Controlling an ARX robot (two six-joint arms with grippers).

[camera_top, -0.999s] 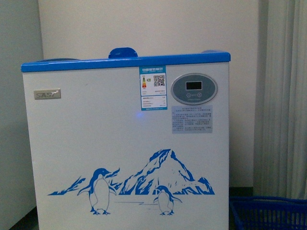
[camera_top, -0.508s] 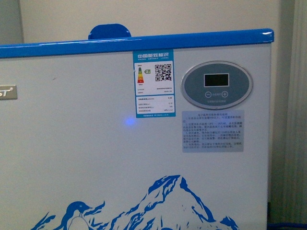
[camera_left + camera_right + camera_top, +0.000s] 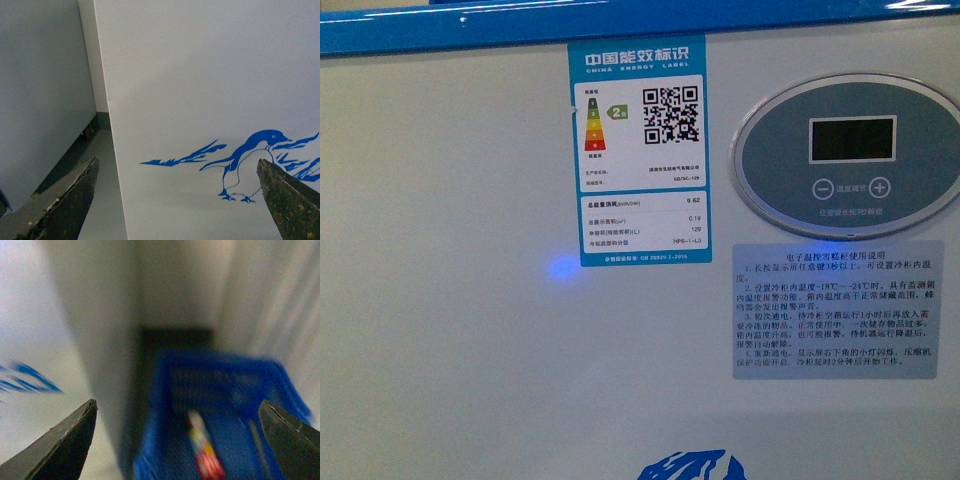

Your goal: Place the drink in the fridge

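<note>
We face the fridge (image 3: 450, 300) head-on. Under its rim (image 3: 520, 25) the energy label (image 3: 643, 150) sits left of the control panel (image 3: 848, 155), with the instruction sheet (image 3: 837, 308) just below that panel. Beside the fridge stands a basket (image 3: 230, 390), and the drink (image 3: 205, 452) lies in it.

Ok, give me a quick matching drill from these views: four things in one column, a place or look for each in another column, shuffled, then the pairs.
1. drink
2. energy label
3. penguin decal
4. control panel

A. grey oval with a dark display
B. blue figure on the fridge front
C. inside the blue basket
D. blue-edged sticker with a QR code

Pairs: 1-C, 2-D, 3-B, 4-A.
</note>
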